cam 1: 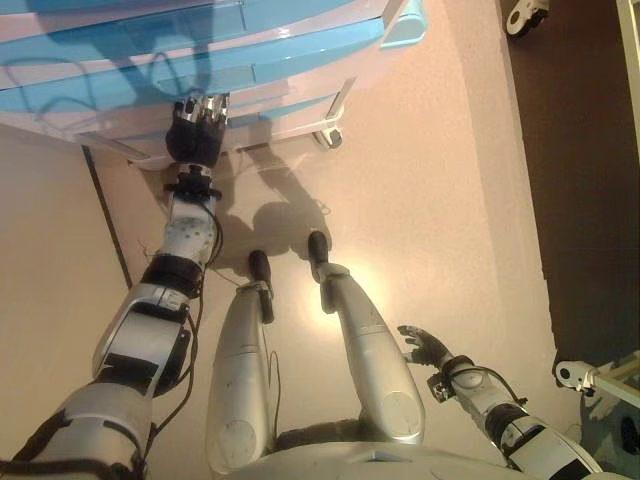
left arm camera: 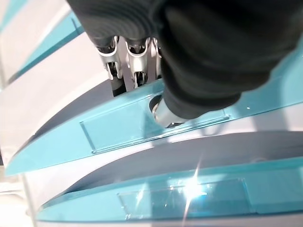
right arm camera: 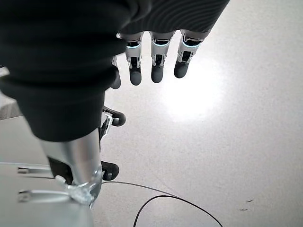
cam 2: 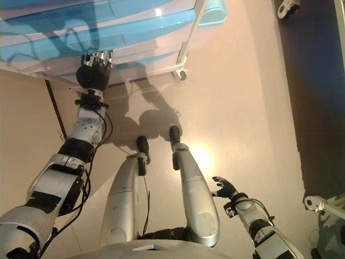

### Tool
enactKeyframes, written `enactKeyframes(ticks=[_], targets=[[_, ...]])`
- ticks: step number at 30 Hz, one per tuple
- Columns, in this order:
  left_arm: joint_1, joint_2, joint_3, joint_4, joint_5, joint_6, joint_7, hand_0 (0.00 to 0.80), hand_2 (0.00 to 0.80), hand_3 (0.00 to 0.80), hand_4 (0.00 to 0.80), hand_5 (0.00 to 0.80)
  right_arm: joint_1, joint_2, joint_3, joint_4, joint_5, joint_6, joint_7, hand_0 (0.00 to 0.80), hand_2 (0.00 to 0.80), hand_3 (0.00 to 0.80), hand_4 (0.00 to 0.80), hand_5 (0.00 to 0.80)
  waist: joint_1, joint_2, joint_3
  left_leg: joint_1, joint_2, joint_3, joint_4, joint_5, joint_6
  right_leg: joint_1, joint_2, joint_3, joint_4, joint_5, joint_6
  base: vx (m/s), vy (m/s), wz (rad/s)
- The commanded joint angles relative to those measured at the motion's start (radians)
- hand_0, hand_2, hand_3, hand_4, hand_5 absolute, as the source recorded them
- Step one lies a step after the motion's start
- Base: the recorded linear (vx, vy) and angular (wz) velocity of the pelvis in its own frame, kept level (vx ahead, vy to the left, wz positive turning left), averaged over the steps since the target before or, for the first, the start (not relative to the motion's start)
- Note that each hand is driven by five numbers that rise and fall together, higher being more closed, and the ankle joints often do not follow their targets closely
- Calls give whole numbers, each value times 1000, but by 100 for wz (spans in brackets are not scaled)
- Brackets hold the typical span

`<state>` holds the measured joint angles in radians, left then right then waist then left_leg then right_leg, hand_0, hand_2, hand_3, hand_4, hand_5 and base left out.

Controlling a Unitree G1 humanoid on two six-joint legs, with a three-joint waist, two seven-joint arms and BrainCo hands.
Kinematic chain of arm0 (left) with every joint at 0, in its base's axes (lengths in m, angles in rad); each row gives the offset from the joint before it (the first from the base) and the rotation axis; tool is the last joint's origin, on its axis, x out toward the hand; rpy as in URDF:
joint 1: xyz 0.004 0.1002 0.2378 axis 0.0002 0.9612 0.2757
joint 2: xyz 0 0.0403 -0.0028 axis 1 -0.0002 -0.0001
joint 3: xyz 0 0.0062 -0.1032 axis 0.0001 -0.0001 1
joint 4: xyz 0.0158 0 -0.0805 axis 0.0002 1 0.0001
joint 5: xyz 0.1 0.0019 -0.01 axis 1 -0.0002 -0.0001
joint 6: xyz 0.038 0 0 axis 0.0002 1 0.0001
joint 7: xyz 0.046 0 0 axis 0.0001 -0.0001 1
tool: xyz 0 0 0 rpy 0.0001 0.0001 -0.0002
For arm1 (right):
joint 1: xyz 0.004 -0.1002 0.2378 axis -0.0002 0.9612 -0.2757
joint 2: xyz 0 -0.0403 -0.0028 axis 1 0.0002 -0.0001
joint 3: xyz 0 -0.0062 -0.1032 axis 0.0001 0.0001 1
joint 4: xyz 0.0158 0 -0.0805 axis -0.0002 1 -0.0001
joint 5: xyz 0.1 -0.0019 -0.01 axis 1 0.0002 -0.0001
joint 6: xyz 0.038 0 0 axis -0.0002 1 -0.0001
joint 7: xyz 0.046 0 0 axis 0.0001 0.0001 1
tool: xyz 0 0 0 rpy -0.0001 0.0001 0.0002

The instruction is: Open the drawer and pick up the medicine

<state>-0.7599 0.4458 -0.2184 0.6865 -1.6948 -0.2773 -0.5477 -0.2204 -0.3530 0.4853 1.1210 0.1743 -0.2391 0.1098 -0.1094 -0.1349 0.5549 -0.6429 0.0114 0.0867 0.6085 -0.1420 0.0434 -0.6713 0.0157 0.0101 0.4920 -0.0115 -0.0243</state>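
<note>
At the upper left of the frame our left hand (cam 1: 197, 128) hooks its fingers behind the blue drawer front (left arm camera: 142, 124) to pull it, our right hand (cam 1: 424, 347) hangs relaxed and empty at lower right, and we see no medicine yet, presumably inside.

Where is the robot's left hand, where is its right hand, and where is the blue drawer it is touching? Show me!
left hand (cam 1: 196, 138), left eye view: dark ribbed back of the hand.
right hand (cam 1: 424, 347), left eye view: palm, beside the leg.
blue drawer (left arm camera: 113, 130), left wrist view: front panel, beside the thumb.
</note>
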Motion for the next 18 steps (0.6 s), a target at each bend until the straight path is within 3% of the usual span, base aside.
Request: enactKeyframes(ticks=[1,12,18], targets=[[-60,64,136,-306,100,-74,-156,800,800,800,800,800,68,-70,-38,-36,-33,15,-20,0,0,0,0,0,67,64,-51,53,-44,11,-123,43,18,70,35,-82,77,-111,-59,-93,46,7],[230,-1,200,-440,118,-19,-167,800,800,800,800,800,75,-62,-84,-60,-97,45,-33,0,0,0,0,0,149,78,-99,143,-69,-40,-113,28,17,177,-8,-136,124,-170,-60,-46,-18,14],[480,-68,239,-539,144,63,-225,800,800,800,800,800,101,-56,-125,-91,-140,103,-44,0,0,0,0,0,210,91,-154,238,-79,-75,-155,39,10,308,-51,-183,96,-194,-50,27,-80,24]])
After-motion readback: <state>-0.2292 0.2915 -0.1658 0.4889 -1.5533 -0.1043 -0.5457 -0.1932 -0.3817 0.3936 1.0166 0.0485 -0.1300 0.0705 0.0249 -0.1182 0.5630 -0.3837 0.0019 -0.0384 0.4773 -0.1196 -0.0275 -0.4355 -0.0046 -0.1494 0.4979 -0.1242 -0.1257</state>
